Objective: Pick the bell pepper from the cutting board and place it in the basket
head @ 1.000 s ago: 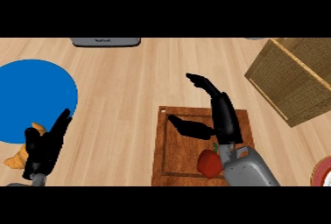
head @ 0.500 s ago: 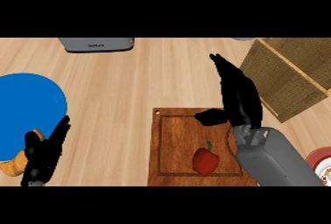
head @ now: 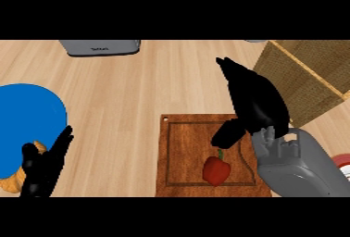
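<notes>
Bell pepper (head: 217,170): red, lying free on the cutting board (head: 183,157) toward its near edge; long axis runs near to far, green stem pointing to the far edge.
Right robot hand (head: 253,99): above the board's far right corner, fingers straight and pointing away, thumb angled down toward the pepper, grasping nothing.
Basket (head: 301,81): woven, at the surface's far right corner.
Left robot hand (head: 42,166): resting at the near left edge, fingers up and relaxed, beside a blue plate (head: 27,125).
</notes>
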